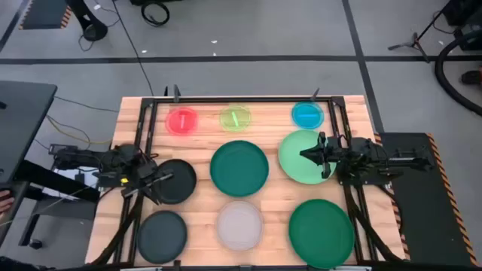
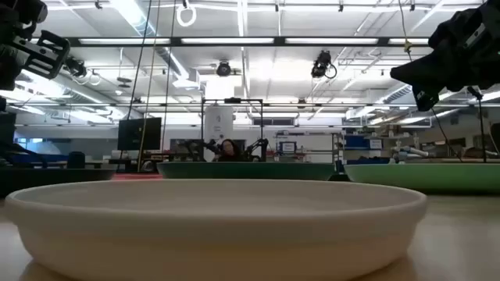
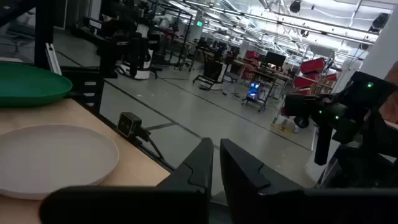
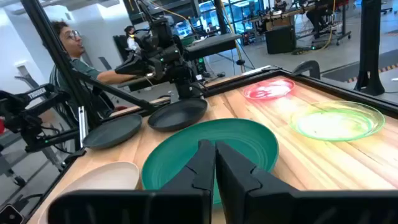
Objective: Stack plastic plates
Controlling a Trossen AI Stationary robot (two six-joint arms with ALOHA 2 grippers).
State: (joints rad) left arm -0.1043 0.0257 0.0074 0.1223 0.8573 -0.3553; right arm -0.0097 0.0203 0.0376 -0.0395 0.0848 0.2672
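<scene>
Left gripper [image 1: 160, 181] — fingers pressed together, holding nothing — hangs over the upper black plate [image 1: 175, 181], with the second black plate [image 1: 161, 235] nearer the front edge. Centre: dark green plate [image 1: 239, 168], pale grey plate [image 1: 239, 224] in front of it. Right gripper [image 1: 307, 155] — fingers likewise together, empty — sits over the mint plate [image 1: 301, 157]. All plates lie separately on the table [image 1: 203, 214].

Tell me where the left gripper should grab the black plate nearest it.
Judging from above, take the black plate by its raised rim on the left edge, nearest the left gripper. It lies flat on the table, so one finger should slip under the lip.
</scene>
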